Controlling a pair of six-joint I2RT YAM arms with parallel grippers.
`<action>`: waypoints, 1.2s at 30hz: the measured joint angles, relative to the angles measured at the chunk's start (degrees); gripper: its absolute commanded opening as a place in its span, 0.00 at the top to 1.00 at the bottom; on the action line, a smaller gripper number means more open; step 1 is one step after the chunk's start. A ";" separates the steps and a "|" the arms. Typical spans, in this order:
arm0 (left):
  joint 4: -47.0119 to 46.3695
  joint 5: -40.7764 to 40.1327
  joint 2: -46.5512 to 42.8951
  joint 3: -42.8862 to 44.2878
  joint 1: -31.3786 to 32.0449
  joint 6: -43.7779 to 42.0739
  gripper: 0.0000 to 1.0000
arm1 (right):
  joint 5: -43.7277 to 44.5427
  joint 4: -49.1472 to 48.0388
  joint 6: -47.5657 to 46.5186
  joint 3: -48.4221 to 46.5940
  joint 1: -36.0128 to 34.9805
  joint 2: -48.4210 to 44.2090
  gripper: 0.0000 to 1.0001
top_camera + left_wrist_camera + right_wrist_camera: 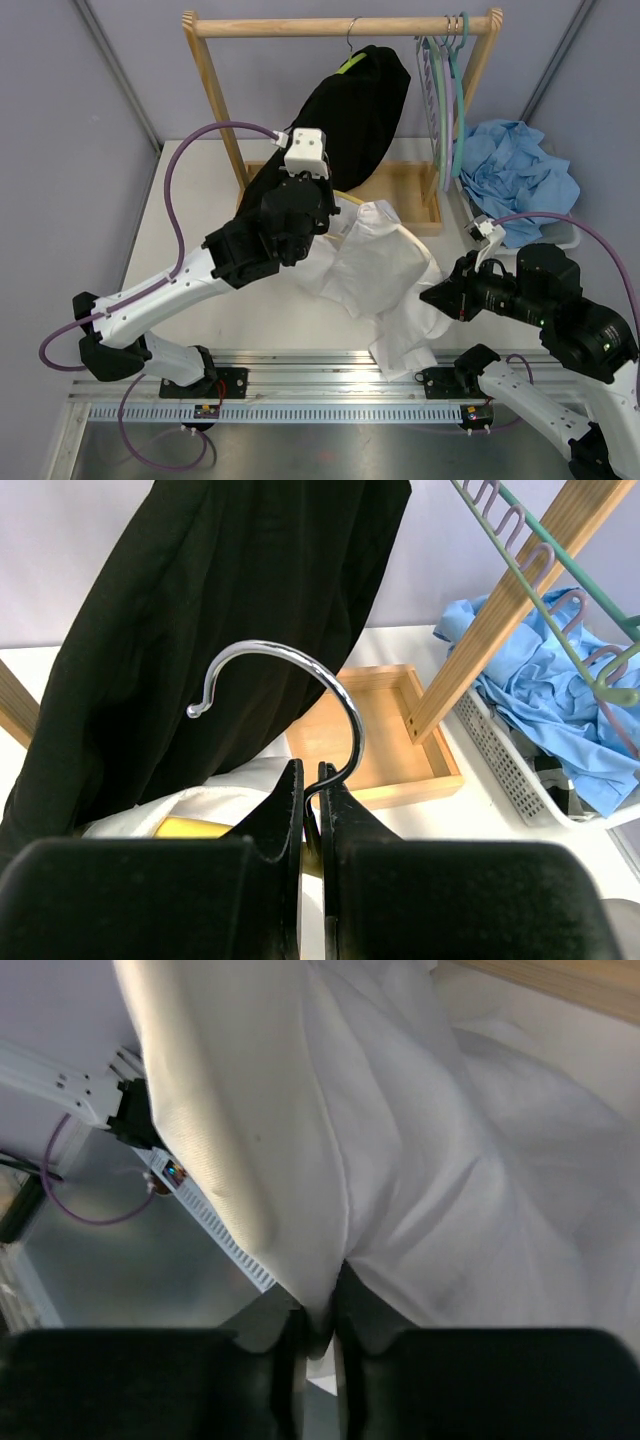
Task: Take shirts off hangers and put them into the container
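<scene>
The black shirt [365, 100] hangs on a lime green hanger [351, 64] from the wooden rack's rail. The white shirt [375, 270] is held up above the table in front of the rack, with a yellow hanger [190, 827] still in it. My left gripper [312, 775] is shut on that hanger's metal hook [300, 665], just below the black shirt [200, 630]. My right gripper [430, 295] is shut on a fold of the white shirt [400, 1140] at its right edge. The container [562, 238] stands at the right, holding a light blue garment [520, 170].
The wooden rack [340, 26] stands at the back with its base tray [375, 745]. Pale green, lilac and teal hangers [448, 90] hang bare at the rail's right end, close above the container [510, 770]. The arms' mounting rail [300, 385] runs along the near edge.
</scene>
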State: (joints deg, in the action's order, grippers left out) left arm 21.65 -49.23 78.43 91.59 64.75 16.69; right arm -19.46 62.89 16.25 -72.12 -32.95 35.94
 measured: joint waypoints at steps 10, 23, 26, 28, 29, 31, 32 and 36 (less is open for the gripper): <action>1.66 -1.60 5.49 5.68 -4.98 -1.11 1.00 | 0.50 -0.48 0.68 0.13 0.00 -0.42 1.00; 9.33 7.74 9.18 18.32 -16.52 3.63 1.00 | 4.07 -2.84 1.51 -0.11 0.11 -2.47 1.00; 10.01 9.03 8.74 18.23 -18.58 5.27 1.00 | 4.59 -2.45 1.73 -0.11 0.11 -3.19 1.00; 10.08 9.64 8.07 17.97 -19.69 6.08 1.00 | 4.98 -2.01 1.86 -0.11 0.11 -3.80 1.00; 10.08 10.01 7.61 17.92 -20.11 6.34 1.00 | 5.05 -1.73 1.97 -0.11 0.11 -4.15 1.00; 10.56 10.69 6.62 17.88 -20.26 6.60 1.00 | 5.20 -1.79 2.12 -0.11 0.11 -4.48 1.00; 10.80 10.73 6.14 17.88 -20.26 6.73 1.00 | 5.29 -1.77 2.21 -0.11 0.11 -4.59 1.00; 11.30 10.75 4.44 17.35 -20.37 7.19 1.00 | 5.33 -1.90 2.49 -0.11 0.11 -4.70 1.00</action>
State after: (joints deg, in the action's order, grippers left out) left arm 32.95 -38.48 82.87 108.95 44.38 23.88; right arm -14.13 60.99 18.74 -72.23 -32.84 31.24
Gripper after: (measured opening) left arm 0.039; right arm 0.018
